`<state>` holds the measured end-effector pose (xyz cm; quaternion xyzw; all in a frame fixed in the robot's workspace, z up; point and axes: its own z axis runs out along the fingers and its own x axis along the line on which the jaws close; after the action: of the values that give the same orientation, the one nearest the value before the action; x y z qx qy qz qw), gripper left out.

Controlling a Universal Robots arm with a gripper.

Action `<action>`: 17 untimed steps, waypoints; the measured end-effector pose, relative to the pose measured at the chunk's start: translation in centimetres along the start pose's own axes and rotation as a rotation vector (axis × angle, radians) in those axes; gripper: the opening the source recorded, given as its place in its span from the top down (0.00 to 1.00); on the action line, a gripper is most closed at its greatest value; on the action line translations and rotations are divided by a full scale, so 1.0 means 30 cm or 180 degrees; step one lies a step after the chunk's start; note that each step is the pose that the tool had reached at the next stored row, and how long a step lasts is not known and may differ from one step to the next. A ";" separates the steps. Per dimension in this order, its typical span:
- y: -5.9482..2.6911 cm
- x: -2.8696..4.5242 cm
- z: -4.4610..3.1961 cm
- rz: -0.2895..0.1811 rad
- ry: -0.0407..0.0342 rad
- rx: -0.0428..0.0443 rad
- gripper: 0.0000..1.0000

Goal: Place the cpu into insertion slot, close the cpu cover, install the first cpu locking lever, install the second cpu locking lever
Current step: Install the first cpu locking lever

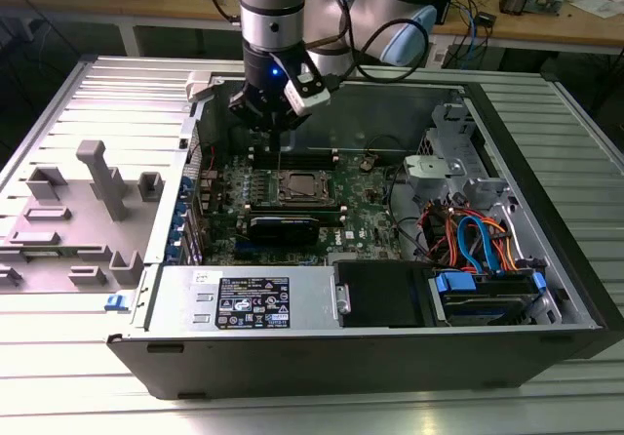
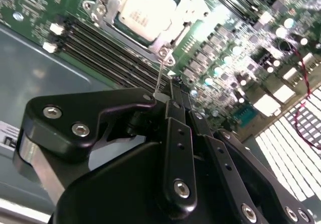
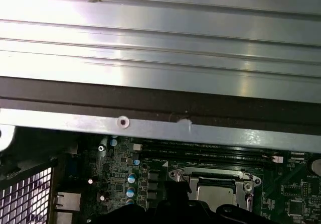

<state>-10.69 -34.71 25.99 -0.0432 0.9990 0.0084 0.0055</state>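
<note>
In the exterior view my gripper (image 1: 278, 123) hangs inside the open computer case, just behind the insertion slot (image 1: 303, 187) on the green board. The cpu (image 2: 145, 10) lies in the slot with its silver top showing. The cpu cover (image 2: 186, 14) frames it, lying flat. In the second wrist view my gripper (image 2: 173, 87) is shut on a thin wire locking lever (image 2: 159, 76). The lever rises from the slot's corner to my fingertips. The first wrist view has the slot (image 3: 215, 176) and the cpu (image 3: 216, 193) below the case wall.
Black memory slots (image 2: 108, 50) run beside the socket. A long black graphics card (image 1: 283, 226) lies in front of it. Coloured cables (image 1: 473, 235) fill the exterior view's right, the power supply (image 1: 249, 300) the front. The case wall (image 3: 160, 128) stands close behind. A grey fixture (image 1: 97, 186) sits outside.
</note>
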 end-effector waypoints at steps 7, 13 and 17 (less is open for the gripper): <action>-0.004 -0.041 0.016 0.0008 -0.0053 0.0017 0.89; 0.001 -0.054 0.026 0.0247 -0.0056 0.0022 0.89; 0.011 -0.066 0.035 0.0253 -0.0057 0.0022 0.89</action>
<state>-8.73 -34.19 24.97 -0.0035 0.9999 0.0054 0.0142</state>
